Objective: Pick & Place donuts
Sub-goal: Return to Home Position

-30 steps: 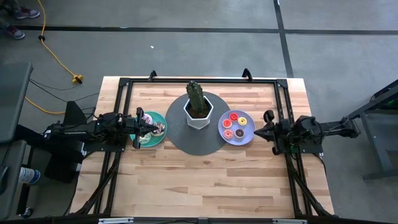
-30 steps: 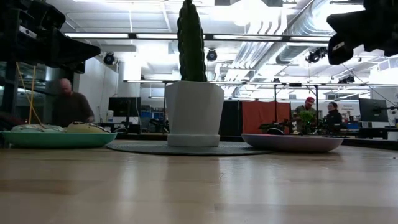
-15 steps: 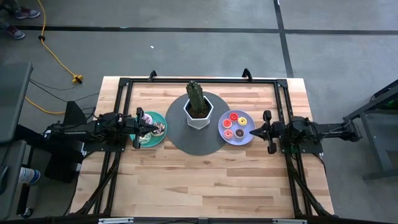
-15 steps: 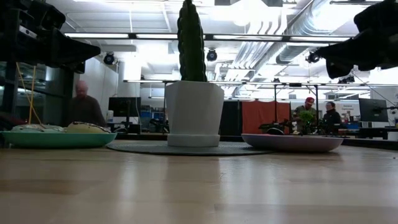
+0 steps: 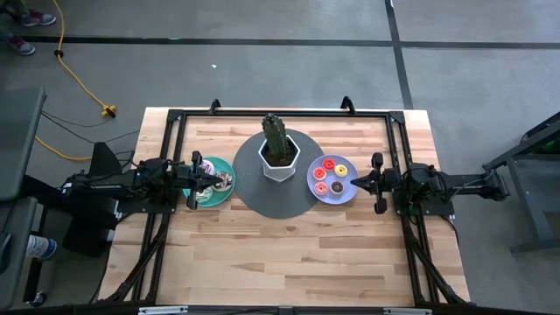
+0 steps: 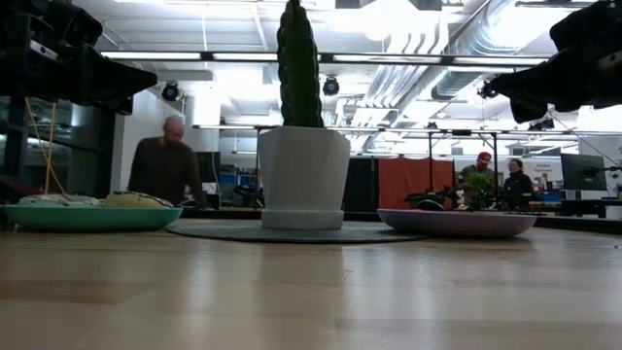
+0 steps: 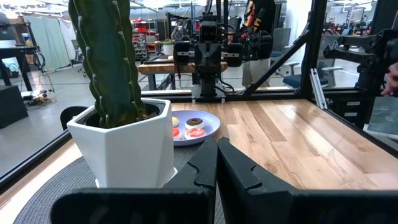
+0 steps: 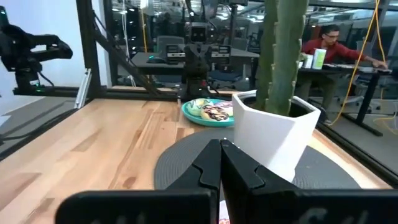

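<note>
The right gripper [image 5: 353,182] is held closed and empty at the edge of the lavender plate [image 5: 332,199], where small donuts [image 5: 330,175] are laid just before its tips. The left gripper [image 5: 215,181], also closed, is held above larger donuts [image 5: 208,167] on the teal plate [image 5: 219,199].

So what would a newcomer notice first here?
A tall cactus in a white pot stands on a dark mat at the table's centre. Right of it a lavender plate holds small donuts, the right tool shut at its edge; left, the left tool hangs shut over a teal plate of larger donuts.
</note>
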